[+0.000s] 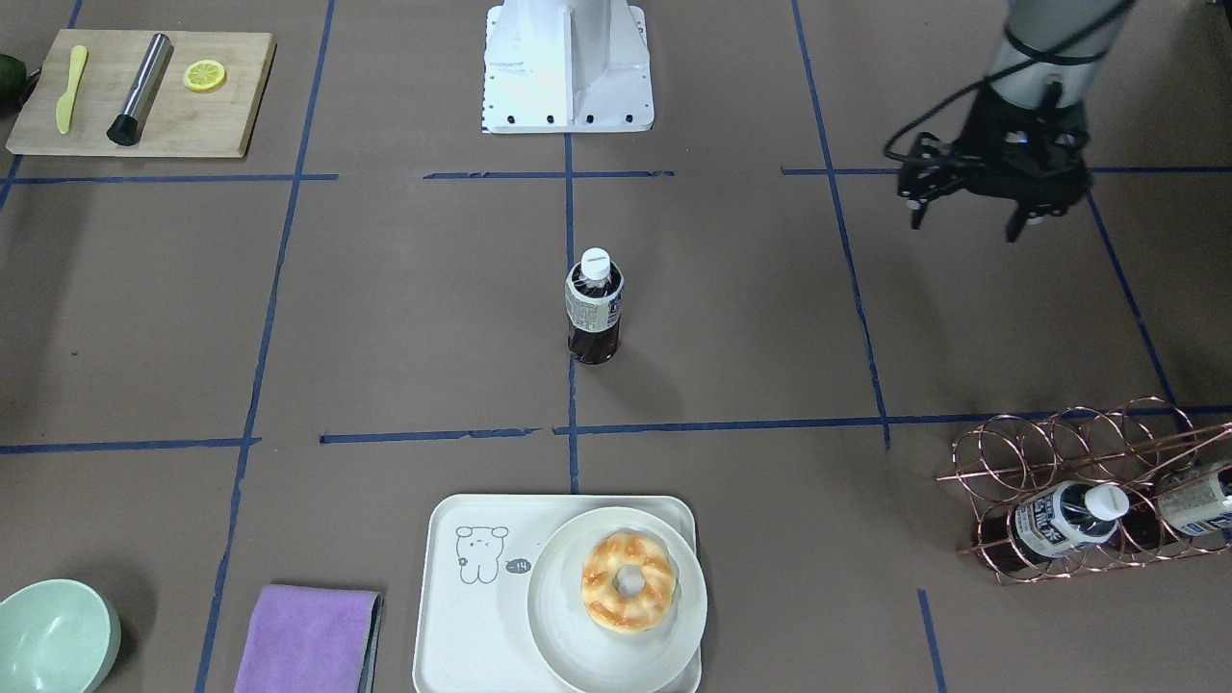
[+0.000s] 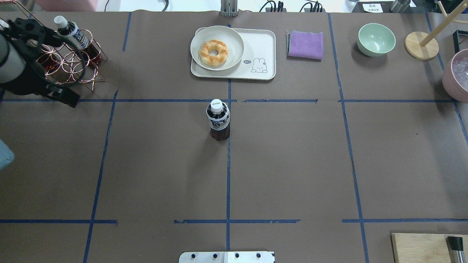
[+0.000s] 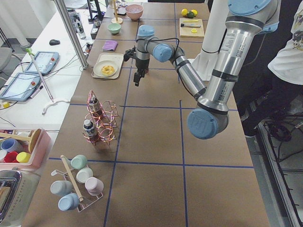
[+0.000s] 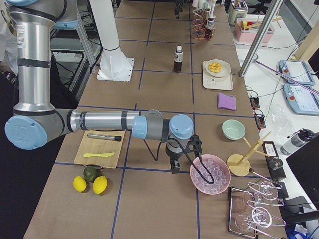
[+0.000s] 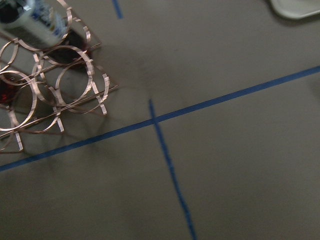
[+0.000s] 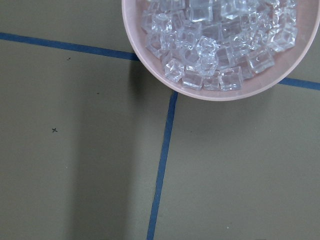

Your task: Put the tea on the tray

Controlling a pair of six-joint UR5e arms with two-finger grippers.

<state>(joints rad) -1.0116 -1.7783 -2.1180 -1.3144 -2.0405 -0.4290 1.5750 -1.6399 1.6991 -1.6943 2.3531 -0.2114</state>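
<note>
Closest to the front-facing lens lies the tray [image 1: 460,630], cream-white with a small bear drawn on it, at the worktop's operator edge. A round plate [image 1: 553,602] carrying a doughnut [image 1: 628,581] fills the half of it toward the robot's left. The bear half, toward the robot's right, is bare, and I judge a bottle could stand there.

The tea [image 1: 593,313] stands alone on the robot's side of the tray, well apart from it, on the centre tape line and roughly in line with the plate. It is upright, with its long axis vertical and its cap up. It is a small clear plastic bottle of dark brown liquid with a white screw cap. A grey-white printed label wraps the upper body, and the brown shows below it. Nothing touches it.

The left hand [image 1: 962,227] hangs above the worktop far out to the robot's left of the tray, near a copper wire rack [image 1: 1078,430] that holds two like bottles [image 1: 1068,515]. Its fingers look parted, with nothing between them. From this hand the tea lies toward the robot's right, back toward the middle.

The right hand [image 4: 173,167] shows only in a side view, far out to the robot's right of the tray beside a pink bowl of ice [image 6: 138,50]. Its fingers are parted.

The left hand looks the nearer of the two, so the reach seems to be its job. After that the bottle has to travel away from the robot, onto the tray's bare half.
</note>
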